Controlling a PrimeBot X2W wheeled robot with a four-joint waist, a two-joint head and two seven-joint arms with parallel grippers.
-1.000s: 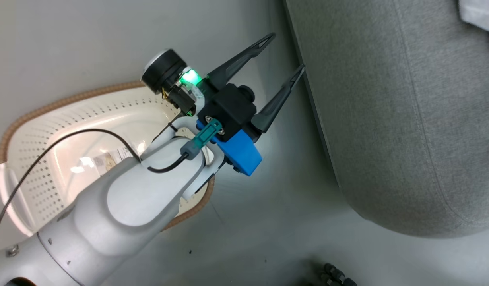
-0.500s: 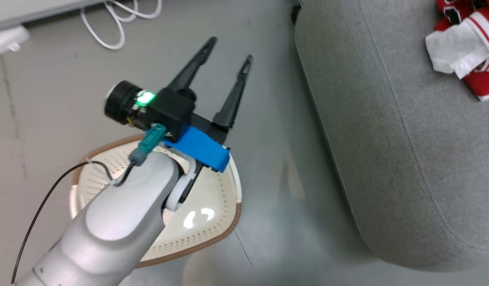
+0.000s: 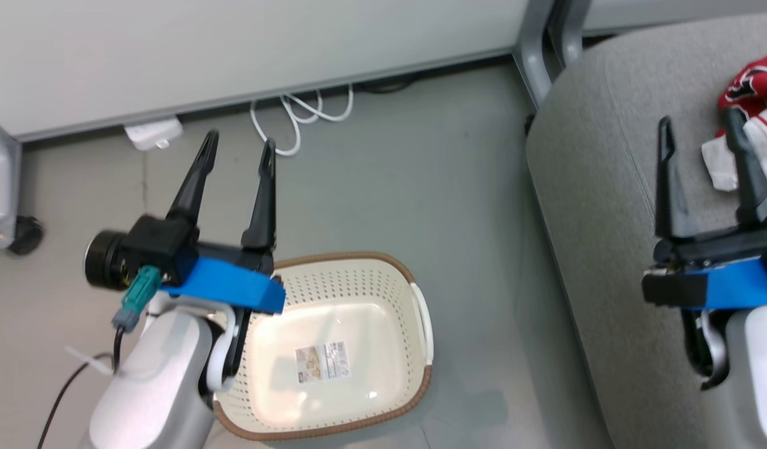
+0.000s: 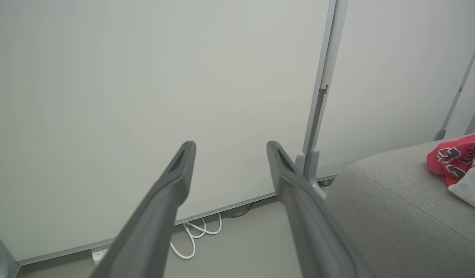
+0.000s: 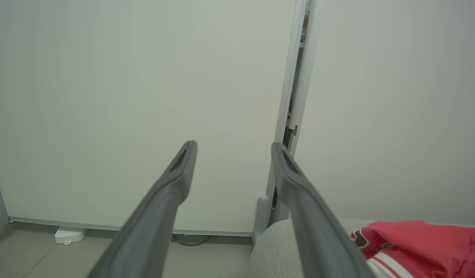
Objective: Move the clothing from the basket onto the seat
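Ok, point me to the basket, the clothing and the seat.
basket (image 3: pixel 346 280): head view, perforated far wall.
clothing (image 3: pixel 754 81): head view, red fabric, upper part.
seat (image 3: pixel 595 187): head view, bare grey top.

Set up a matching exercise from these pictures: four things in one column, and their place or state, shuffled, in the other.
1 basket
2 clothing
3 white cable
4 left gripper

A lying on the seat
B open, holding nothing
C on the floor, no garment in it
D looped on the floor

Pairs: 1-C, 2-A, 3-D, 4-B
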